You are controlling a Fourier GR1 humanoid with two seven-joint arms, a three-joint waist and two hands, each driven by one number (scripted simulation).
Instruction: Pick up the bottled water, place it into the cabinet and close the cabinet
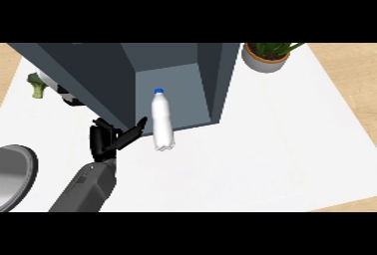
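In the head view, a clear plastic water bottle with a blue cap (162, 120) is lying on its side at the centre of the frame, at the open front of a dark grey cabinet (221, 74), its base on the white table (258, 159). The left hand (110, 137) is hovering just left of the bottle, fingers straight and spread, holding nothing. A potted green plant (267, 56) is sitting upper right, broccoli (37, 85) upper left, a grey metal pan (13, 174) at the lower left edge.
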